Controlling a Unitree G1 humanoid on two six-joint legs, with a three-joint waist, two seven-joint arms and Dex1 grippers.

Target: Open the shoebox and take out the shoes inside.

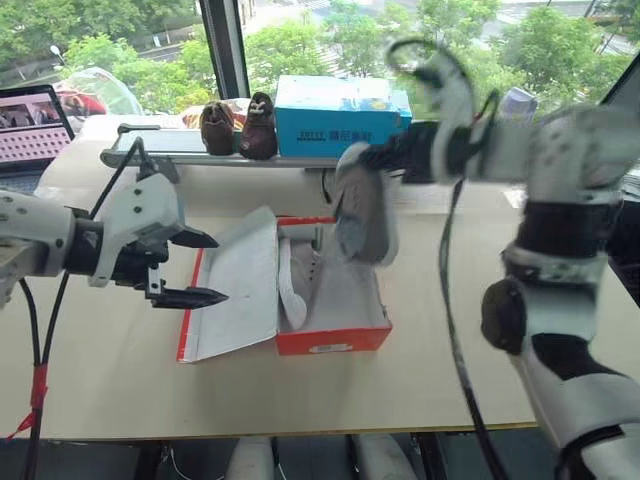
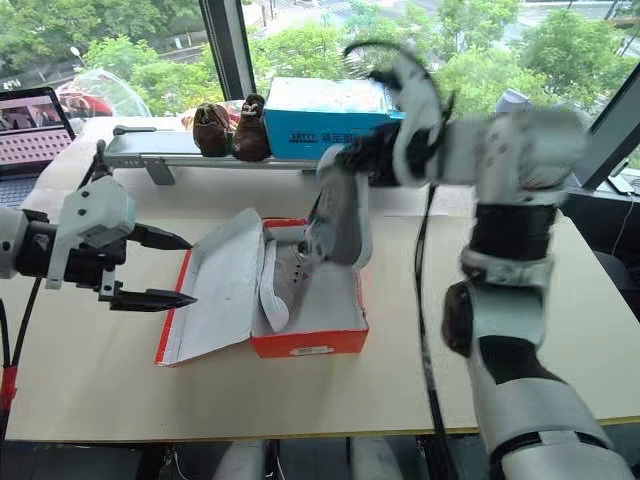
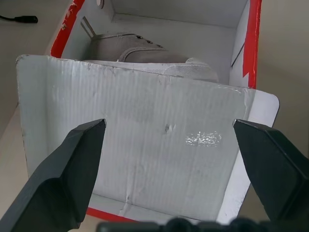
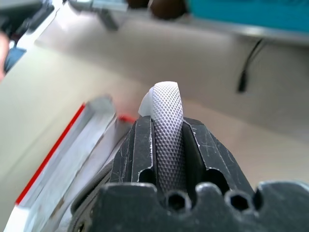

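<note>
A: What is the right gripper (image 4: 169, 145) doing?

B: It is clamped on one small grey low-top sneaker with a white rubber sole (image 1: 365, 215). In the right wrist view the two black fingers (image 4: 140, 150) pinch the white textured sole edge between them. The right arm reaches across from the right with its forearm roughly level, and the sneaker hangs heel-down in the air above the flat red cardboard shoebox (image 1: 335, 340).

A: And the left one?

B: The left gripper (image 1: 200, 268) stands wide apart and empty. Its arm comes in from the left, its fingers aimed toward the box's hinged lid (image 1: 240, 285) without touching it. In the left wrist view the two fingertips (image 3: 72, 159) frame the lid's white inner face.

A: Where is the box?

B: It sits on the beige worktop (image 1: 120, 380), mid-table, lid thrown open to the left and leaning outward. The second grey sneaker (image 2: 285, 280) lies inside against the left wall, on its side.

A: Anything behind?

B: A raised grey shelf (image 1: 150, 155) carries a pair of dark brown shoes (image 1: 240, 128) and a blue cardboard box (image 1: 340, 115), well apart from the shoebox. A laptop (image 1: 35, 125) stands at the far left.
</note>
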